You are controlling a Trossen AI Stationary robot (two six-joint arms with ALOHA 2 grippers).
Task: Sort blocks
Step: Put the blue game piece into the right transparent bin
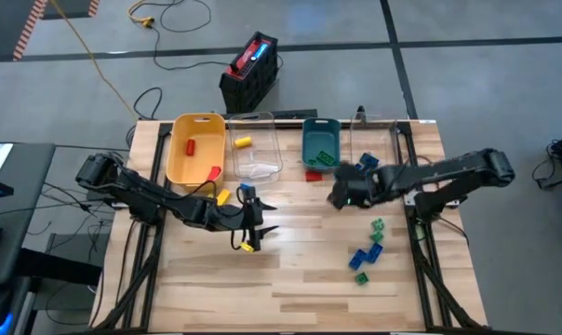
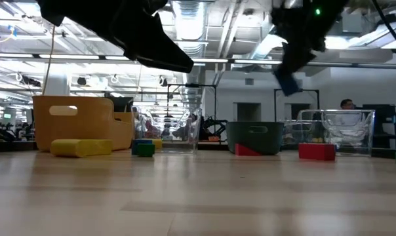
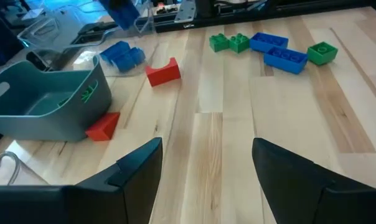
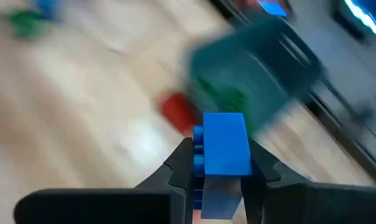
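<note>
A blue block (image 4: pixel 224 144) is clamped between the closed fingers of the right gripper (image 4: pixel 219 165), held up off the table (image 1: pixel 300 270) just in front of the teal bin (image 1: pixel 320 141). In the low view the same brick (image 2: pixel 288 84) is seen hanging in the air above that bin (image 2: pixel 254 137).

The left gripper (image 3: pixel 206 163) is held with its jaws spread wide and nothing between them. It is held high over the table (image 3: pixel 287 112), well to the left of the teal bin in the high view, beside a yellow block (image 1: pixel 247 247) lying on the wood; that block is not touched.

Taking the teal bin (image 3: pixel 48 106) as the landmark: green blocks (image 1: pixel 324 154) are seen inside it. A red block (image 3: pixel 103 126) is lying against its front edge, and a second red block (image 3: pixel 162 72) is found just beside it on the wood. Two blue blocks (image 3: pixel 122 54) are resting next to it, at the clear bin (image 3: pixel 63 28) on its right. Further forward and to the right of it, a scatter of green and blue blocks (image 1: pixel 367 249) is spread on the table.

To the left of the teal bin a second clear bin (image 1: pixel 255 144) is set with a yellow block (image 1: pixel 243 141) in it, and beyond that a yellow bin (image 1: pixel 195 149) is set with a red block (image 1: pixel 191 145) inside.
</note>
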